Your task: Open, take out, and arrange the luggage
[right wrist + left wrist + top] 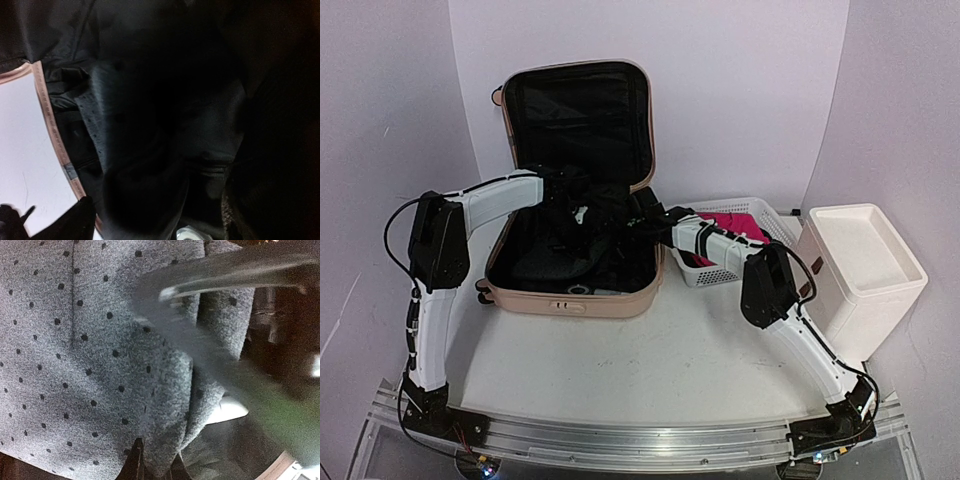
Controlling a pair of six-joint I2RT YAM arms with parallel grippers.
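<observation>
The pale pink luggage [570, 298] lies open on the table, its lid [642, 120] standing upright at the back, black lining showing. Dark clothes fill its base. My left gripper [575, 212] reaches in from the left. In the left wrist view it [155, 465] is shut on a fold of grey cloth with black dots [75, 365]. My right gripper [638, 222] reaches in from the right, just above the dark clothes. The right wrist view is very dark: one finger [77, 220] shows far at the lower left, the jaws wide apart, dark dotted cloth between them. The luggage's pink rim [50, 120] runs down its left side.
A white mesh basket [760, 208] holding a pink cloth [730, 222] stands right of the luggage, close behind my right forearm. A white plastic drawer cabinet [860, 260] stands at the far right. White walls close in the back and sides.
</observation>
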